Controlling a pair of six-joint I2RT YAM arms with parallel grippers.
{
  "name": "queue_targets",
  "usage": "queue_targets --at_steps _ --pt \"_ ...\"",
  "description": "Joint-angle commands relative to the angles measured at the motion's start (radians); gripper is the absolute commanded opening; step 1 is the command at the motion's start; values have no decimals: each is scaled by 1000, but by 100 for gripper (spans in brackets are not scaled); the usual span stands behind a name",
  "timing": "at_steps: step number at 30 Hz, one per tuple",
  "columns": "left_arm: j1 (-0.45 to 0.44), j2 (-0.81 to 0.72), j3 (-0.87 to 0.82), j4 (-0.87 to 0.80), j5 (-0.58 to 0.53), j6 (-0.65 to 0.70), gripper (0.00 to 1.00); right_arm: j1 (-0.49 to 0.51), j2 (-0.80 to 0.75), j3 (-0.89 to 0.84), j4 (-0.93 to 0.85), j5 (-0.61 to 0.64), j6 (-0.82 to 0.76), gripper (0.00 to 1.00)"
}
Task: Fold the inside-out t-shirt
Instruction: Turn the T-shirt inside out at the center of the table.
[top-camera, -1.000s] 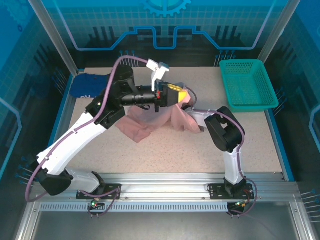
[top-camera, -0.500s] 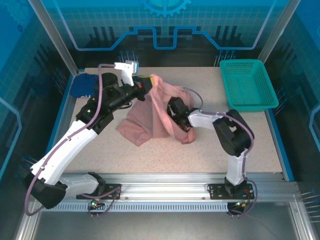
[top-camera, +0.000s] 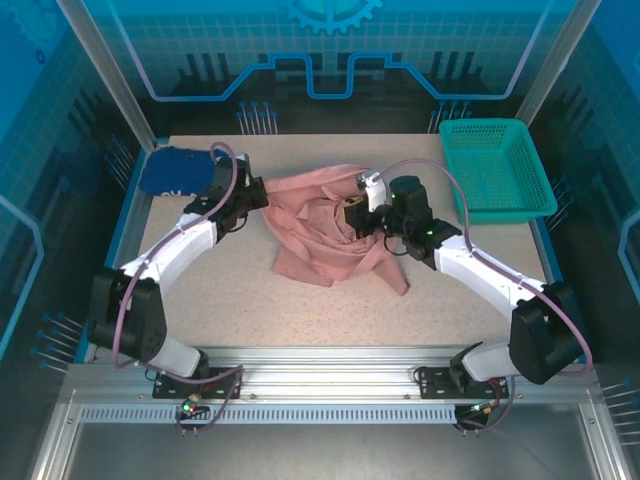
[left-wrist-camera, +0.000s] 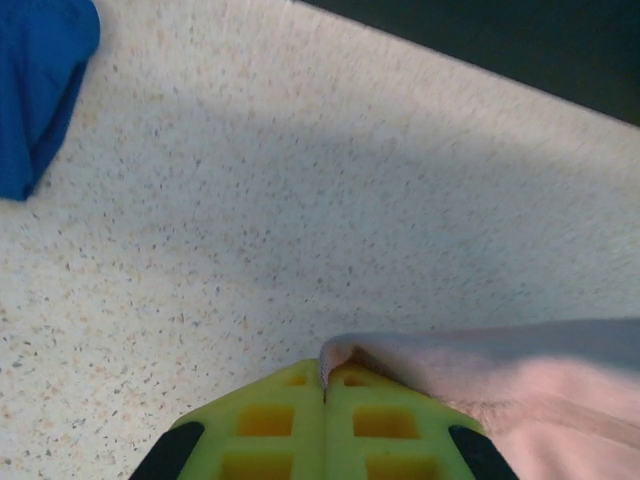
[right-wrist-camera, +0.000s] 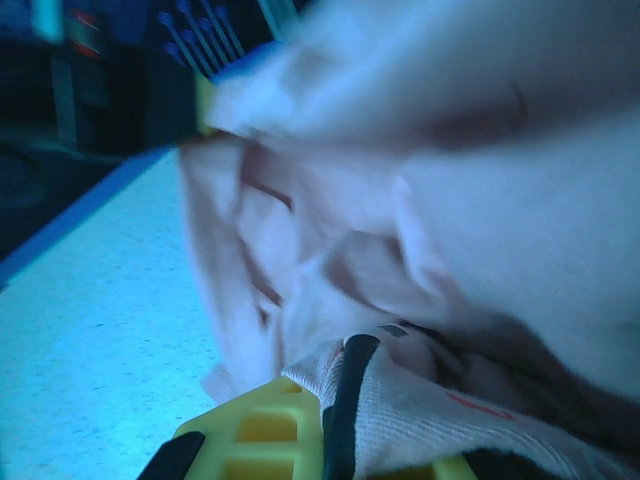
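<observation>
Pinches a thin hem of the inside-out t-shirt (top-camera: 325, 225) with the left gripper (left-wrist-camera: 323, 385), yellow gridded pads pressed flat together on it. Clamps a pale, seamed fold in the right gripper (right-wrist-camera: 335, 400), likewise closed on cloth. Drapes between both, soft, dusty pink and creased, at the middle of the speckled table (top-camera: 330, 310). Far left, a dark blue garment (top-camera: 175, 170); far right, a green mesh basket (top-camera: 495, 170).
</observation>
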Motion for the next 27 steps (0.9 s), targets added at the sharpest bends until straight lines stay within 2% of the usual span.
queue_targets --at_steps 1,5,8,11,13,14,16,19,21,22,25,27 --pt "-3 73 11 14 33 -24 0 -37 -26 86 75 -182 31 0" --pt "0 179 -11 5 44 -36 0 -107 -69 144 84 -295 37 0" --pt "27 216 -76 37 37 -79 0 -180 -126 139 83 -326 47 0" --pt "34 190 -159 100 73 -124 0 -252 -161 127 101 -352 77 0" --pt "26 121 -224 181 158 -154 3 -262 -164 133 102 -372 73 0" --pt "13 65 -262 228 190 -164 20 -261 -158 140 93 -382 60 0" --pt "-23 -50 -309 260 195 -152 45 -258 -144 157 51 -397 33 0" --pt "-72 -190 -336 282 203 -117 67 -256 -132 161 19 -414 -1 0" --pt "-99 -229 -330 310 265 -106 75 -254 -127 161 12 -418 -10 0" --pt "-112 -230 -321 337 331 -110 77 -253 -122 164 7 -421 -14 0" --pt "-165 -187 -264 401 490 -153 79 -244 -106 173 -2 -424 -19 0" --pt "-210 -154 -220 413 538 -160 80 -239 -101 180 -17 -420 -29 0"
